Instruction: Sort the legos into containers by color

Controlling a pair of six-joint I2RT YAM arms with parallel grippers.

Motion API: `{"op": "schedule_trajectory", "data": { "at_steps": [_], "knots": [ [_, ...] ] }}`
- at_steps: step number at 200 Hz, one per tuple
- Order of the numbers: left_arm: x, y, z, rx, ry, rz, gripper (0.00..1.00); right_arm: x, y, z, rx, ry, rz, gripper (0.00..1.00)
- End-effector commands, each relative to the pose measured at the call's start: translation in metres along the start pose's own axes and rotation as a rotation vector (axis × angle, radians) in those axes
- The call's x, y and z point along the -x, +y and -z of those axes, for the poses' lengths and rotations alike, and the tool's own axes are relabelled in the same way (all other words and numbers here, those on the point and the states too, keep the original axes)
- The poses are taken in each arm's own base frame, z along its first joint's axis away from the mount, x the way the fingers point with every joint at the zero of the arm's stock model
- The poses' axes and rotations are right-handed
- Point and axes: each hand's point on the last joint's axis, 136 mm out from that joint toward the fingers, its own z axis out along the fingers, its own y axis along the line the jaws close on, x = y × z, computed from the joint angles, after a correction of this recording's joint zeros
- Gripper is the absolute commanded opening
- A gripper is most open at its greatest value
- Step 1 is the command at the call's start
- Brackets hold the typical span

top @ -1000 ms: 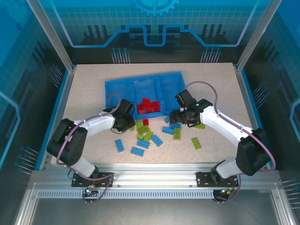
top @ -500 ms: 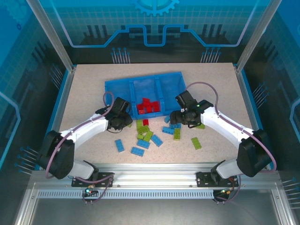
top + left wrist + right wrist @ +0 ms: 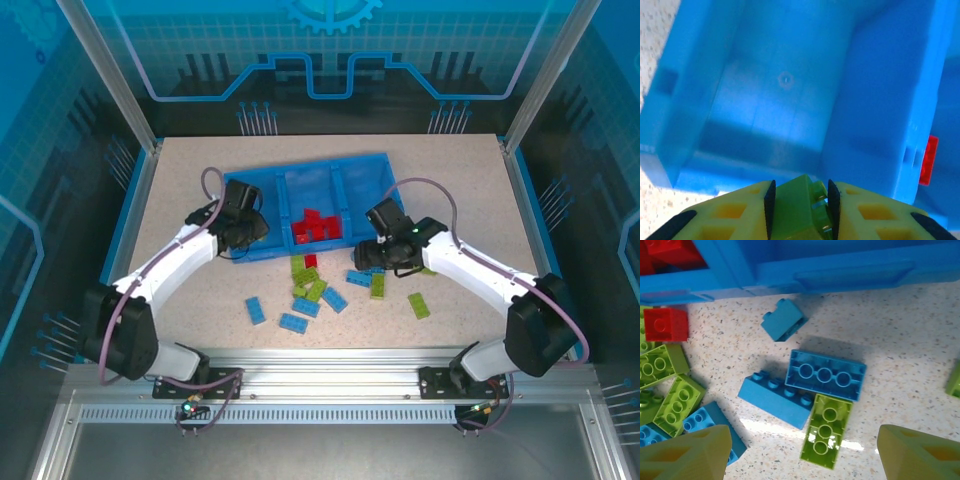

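My left gripper [image 3: 246, 226] hangs over the left compartment [image 3: 775, 100] of the blue tray [image 3: 305, 167], shut on a lime green lego [image 3: 796, 207] wedged between its black pads. Red legos [image 3: 318, 226] lie in the middle compartment; one red edge [image 3: 926, 160] shows past the divider. My right gripper [image 3: 375, 262] stands open above loose bricks just in front of the tray: an upturned blue brick [image 3: 825, 375], a studded blue brick [image 3: 777, 397] and an upturned green brick [image 3: 827, 435] lie between and ahead of its fingers, none of them held.
More loose green legos [image 3: 312, 285] and blue legos [image 3: 294, 322] are scattered on the speckled table in front of the tray. A lone green brick [image 3: 419, 305] lies at the right. A small red brick [image 3: 665, 324] rests by the tray wall [image 3: 840, 275].
My left arm has swung away from the pile, up and to the left, carrying the green brick over the tray's left compartment. My right gripper has edged slightly left and stays open.
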Motion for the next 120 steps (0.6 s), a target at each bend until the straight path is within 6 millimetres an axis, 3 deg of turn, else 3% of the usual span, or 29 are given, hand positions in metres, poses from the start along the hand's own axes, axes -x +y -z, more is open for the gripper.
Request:
{"op": "schedule_trajectory", "data": {
  "at_steps": [1, 27, 56, 120],
  "knots": [
    [0.015, -0.002, -0.009, 0.018, -0.006, -0.041, 0.35, -0.007, 0.002, -0.012, -0.023, 0.031, 0.001, 0.78],
    [0.023, -0.005, -0.022, 0.026, 0.003, -0.045, 0.36, -0.009, -0.005, -0.021, -0.073, 0.06, 0.002, 0.78],
    [0.025, -0.005, -0.034, 0.032, 0.019, -0.037, 0.36, -0.002, 0.004, -0.029, -0.054, 0.053, 0.016, 0.77],
    [0.026, -0.005, -0.036, 0.024, 0.02, -0.024, 0.53, 0.0, 0.027, -0.045, -0.019, 0.073, 0.125, 0.74]
  ]
}}
